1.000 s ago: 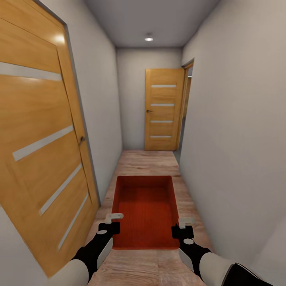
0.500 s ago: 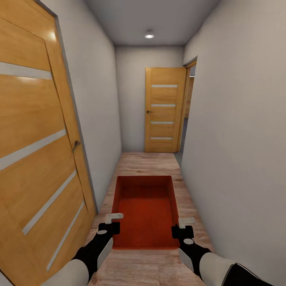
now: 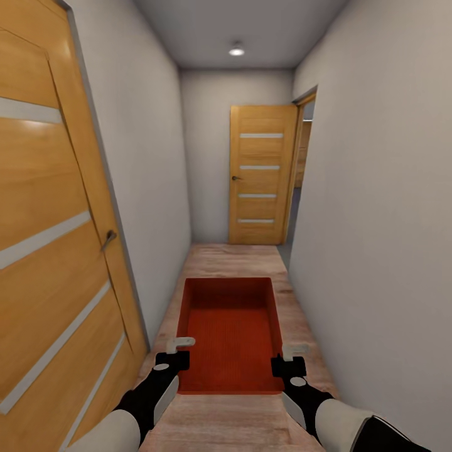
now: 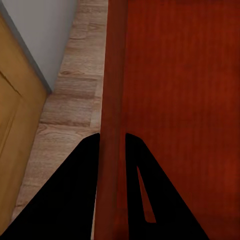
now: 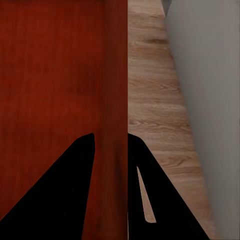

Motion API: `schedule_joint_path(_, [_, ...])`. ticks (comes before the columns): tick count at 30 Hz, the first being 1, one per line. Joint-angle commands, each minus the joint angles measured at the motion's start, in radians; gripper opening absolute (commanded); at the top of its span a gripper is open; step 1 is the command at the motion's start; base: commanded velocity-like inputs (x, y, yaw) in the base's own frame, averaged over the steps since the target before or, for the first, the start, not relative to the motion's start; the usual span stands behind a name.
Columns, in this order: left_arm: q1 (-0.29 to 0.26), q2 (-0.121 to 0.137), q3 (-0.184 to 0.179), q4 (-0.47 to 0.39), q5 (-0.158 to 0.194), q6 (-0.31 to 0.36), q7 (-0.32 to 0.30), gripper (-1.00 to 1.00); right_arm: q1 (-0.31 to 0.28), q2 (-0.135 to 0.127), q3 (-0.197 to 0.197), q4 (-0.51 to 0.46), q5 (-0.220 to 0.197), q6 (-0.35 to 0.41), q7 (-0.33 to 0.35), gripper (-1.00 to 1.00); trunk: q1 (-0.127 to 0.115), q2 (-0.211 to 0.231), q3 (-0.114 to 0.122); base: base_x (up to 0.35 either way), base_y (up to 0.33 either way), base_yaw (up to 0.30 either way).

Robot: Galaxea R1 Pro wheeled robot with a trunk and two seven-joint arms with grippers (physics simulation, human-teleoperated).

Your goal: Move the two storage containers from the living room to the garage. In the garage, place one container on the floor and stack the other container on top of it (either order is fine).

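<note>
1 orange-red container point(image 3: 230, 336) is carried level in front of the robot, above the plank floor point(image 3: 235, 257) of a narrow hallway. It is held from both long sides, so that the load is balanced between the 2 arms and the open top is kept facing up.

The left gripper point(image 3: 178, 351) is clamped on the container's left wall near the near corner. In the left wrist view that wall point(image 4: 112, 125) runs straight between the 2 dark fingers point(image 4: 70, 200), 1 inside the box and 1 outside, pinched narrow on the thin wall. The right gripper point(image 3: 290, 356) is clamped in the same way on the right wall point(image 5: 116, 125), seen in the right wrist view between its fingers point(image 5: 60, 195). A thin wall is best gripped this way, since nothing else on the box offers a handle.

The box is kept between the grey walls, with the left wall point(image 3: 154, 188) and right wall point(image 3: 370, 220) near on either side. A wooden door point(image 3: 56, 251) is passed close at the left. A 2nd door point(image 3: 258, 176) stands open at the hallway's end, and an opening point(image 3: 301, 169) is seen just beside it on the right, the likely way on. No garage is in sight, so the task is judged to be in its transport stage.
</note>
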Motion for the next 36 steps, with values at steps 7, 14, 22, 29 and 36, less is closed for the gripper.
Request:
schedule_joint_path(7, [0.0, 0.012, 0.008, -0.001, 0.008, 0.007, 0.013, -1.0, -0.001, -0.006, -0.068, -0.002, -0.002, -0.008, -0.002, -1.0, 0.001, -0.002, -0.002, 0.322, 0.0, 0.0])
schedule_joint_path(14, [0.0, 0.012, 0.008, -0.001, 0.008, 0.007, 0.013, -1.0, -0.001, -0.006, -0.067, -0.002, -0.002, -0.008, -0.002, -1.0, 0.001, -0.002, -0.002, 0.322, 0.0, 0.0])
schedule_joint_path(22, [0.0, 0.012, 0.008, -0.001, 0.008, 0.007, 0.013, -1.0, -0.001, -0.006, -0.068, -0.002, -0.002, -0.008, -0.002, -1.0, 0.001, -0.002, -0.002, 0.322, 0.0, 0.0])
schedule_joint_path(29, [0.0, 0.012, 0.008, -0.001, 0.008, 0.007, 0.013, -1.0, -0.001, -0.006, -0.068, -0.002, -0.002, -0.008, -0.002, -1.0, 0.001, -0.002, -0.002, 0.322, 0.0, 0.0])
schedule_joint_path(36, [0.0, 0.012, 0.008, -0.001, 0.008, 0.007, 0.013, -1.0, -0.001, -0.006, -0.068, -0.002, -0.002, -0.008, -0.002, -1.0, 0.001, -0.002, -0.002, 0.321, 0.0, 0.0])
